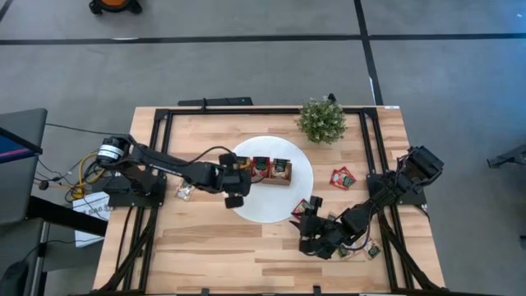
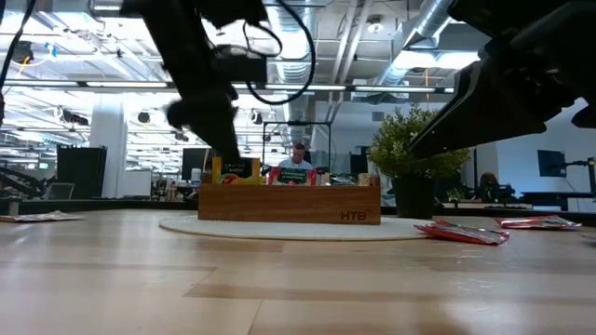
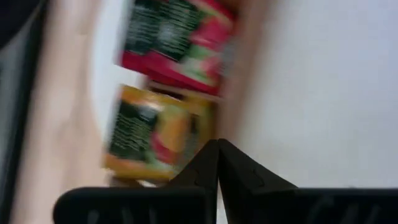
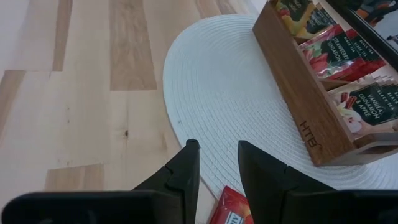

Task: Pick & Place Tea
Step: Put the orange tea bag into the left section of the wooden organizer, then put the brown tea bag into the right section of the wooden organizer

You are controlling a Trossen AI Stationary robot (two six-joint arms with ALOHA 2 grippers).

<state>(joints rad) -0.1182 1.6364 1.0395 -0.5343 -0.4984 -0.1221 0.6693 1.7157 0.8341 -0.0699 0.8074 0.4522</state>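
Note:
A wooden box [image 1: 267, 170] holding red and yellow tea sachets [image 3: 155, 134] stands on the white disc [image 1: 283, 205]. My left gripper [image 3: 217, 146] is shut and hangs over the disc beside the box's left end [image 2: 214, 200]; the blurred wrist view does not show it touching anything. My right gripper [image 4: 217, 152] stands open at the disc's near right rim with nothing between its fingers. A red tea sachet [image 4: 231, 208] lies flat just under it. More red sachets [image 1: 341, 177] lie on the table right of the disc.
A small green plant [image 1: 322, 120] stands at the far edge behind the disc. One sachet [image 1: 185, 192] lies left of the disc, and others [image 1: 374, 249] lie near the right arm. Bare wood stretches along the near edge [image 1: 246, 255].

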